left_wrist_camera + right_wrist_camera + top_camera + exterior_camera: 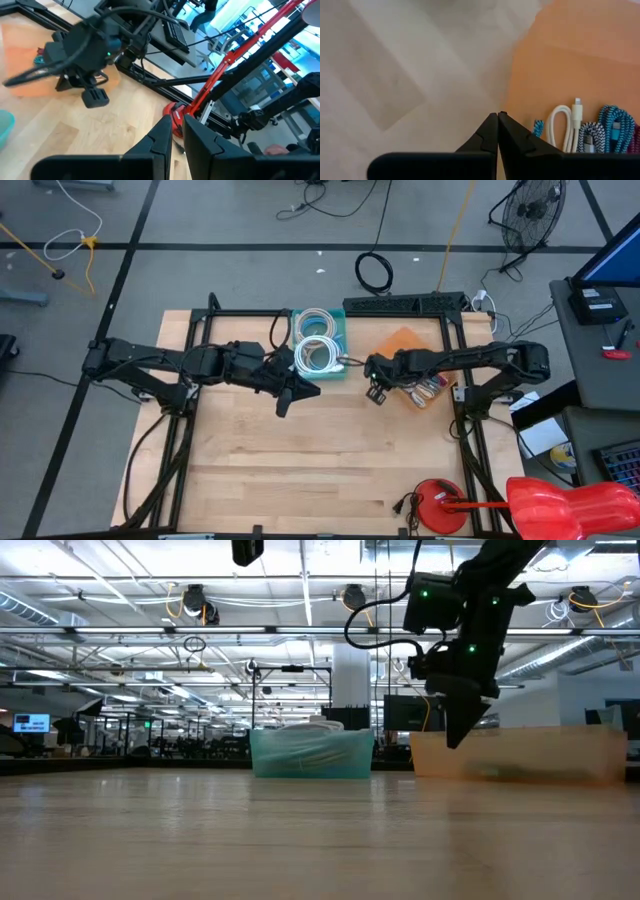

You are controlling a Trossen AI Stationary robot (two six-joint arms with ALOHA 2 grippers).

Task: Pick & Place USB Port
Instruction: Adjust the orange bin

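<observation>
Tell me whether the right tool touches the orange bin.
Apart. The low view shows the right tool hanging above the table, in front of the orange bin.

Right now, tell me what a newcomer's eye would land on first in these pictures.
Two dark arms meet mid-table: the left hand hangs slightly open and the right hand shut, both empty above the wooden table. Behind them sit a teal bin holding coiled white cables and an orange bin holding braided USB cables.
</observation>
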